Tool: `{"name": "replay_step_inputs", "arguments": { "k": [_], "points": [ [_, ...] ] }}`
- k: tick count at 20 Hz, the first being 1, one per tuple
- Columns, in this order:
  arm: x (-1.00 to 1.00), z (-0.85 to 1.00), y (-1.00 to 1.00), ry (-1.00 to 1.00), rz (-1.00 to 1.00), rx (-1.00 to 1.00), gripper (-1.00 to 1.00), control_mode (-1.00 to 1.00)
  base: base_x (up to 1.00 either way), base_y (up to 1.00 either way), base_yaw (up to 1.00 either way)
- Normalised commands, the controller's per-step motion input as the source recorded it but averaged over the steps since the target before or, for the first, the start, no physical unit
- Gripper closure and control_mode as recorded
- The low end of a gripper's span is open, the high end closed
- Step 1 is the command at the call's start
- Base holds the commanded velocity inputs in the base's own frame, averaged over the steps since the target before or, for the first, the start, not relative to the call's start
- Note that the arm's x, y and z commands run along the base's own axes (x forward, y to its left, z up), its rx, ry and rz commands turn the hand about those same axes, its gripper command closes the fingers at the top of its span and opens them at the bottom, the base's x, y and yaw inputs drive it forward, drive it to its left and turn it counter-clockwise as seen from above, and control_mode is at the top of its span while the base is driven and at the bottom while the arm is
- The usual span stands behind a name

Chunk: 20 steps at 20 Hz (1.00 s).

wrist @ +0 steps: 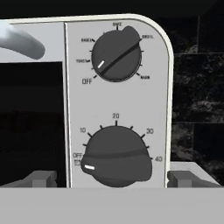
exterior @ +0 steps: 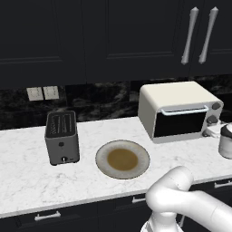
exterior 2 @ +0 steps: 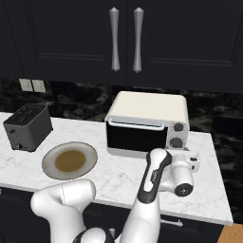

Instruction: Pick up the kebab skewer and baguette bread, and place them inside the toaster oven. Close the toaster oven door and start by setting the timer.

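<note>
Wide-open jaws flank the toaster oven point(wrist: 118, 105) timer knob point(wrist: 116, 155) — its white mark apparently near OFF.

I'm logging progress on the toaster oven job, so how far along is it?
Done, apparently: the toaster oven door is shut and the plate is bare, though the dark glass hides any food inside. In hand: the open gripper faces the timer knob. Left: its marker sits near OFF, so setting the timer remains.

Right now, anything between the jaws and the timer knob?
Nothing visible. The open gripper faces the toaster oven with the lower timer knob straight ahead between its fingertips, its marker at OFF.
</note>
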Motion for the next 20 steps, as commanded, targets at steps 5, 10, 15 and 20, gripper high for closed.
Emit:
{"name": "replay_step_inputs", "arguments": {
  "k": [5, 10, 15, 20],
  "points": [
    [0.08, 0.02, 0.02, 0.02, -0.02, 0.0, -1.0, -1.0, 0.0, 0.0, 0.0],
    [0.19, 0.03, 0.0, 0.01, -0.01, 0.0, -1.0, -1.0, 0.0, 0.0, 0.0],
    [0.07, 0.0, 0.0, 0.02, 0.0, 0.0, -1.0, -1.0, 0.0, 0.0, 0.0],
    [0.08, 0.0, 0.0, 0.0, 0.0, 0.0, -1.0, -1.0, 0.0, 0.0, 0.0]
  ]
}}
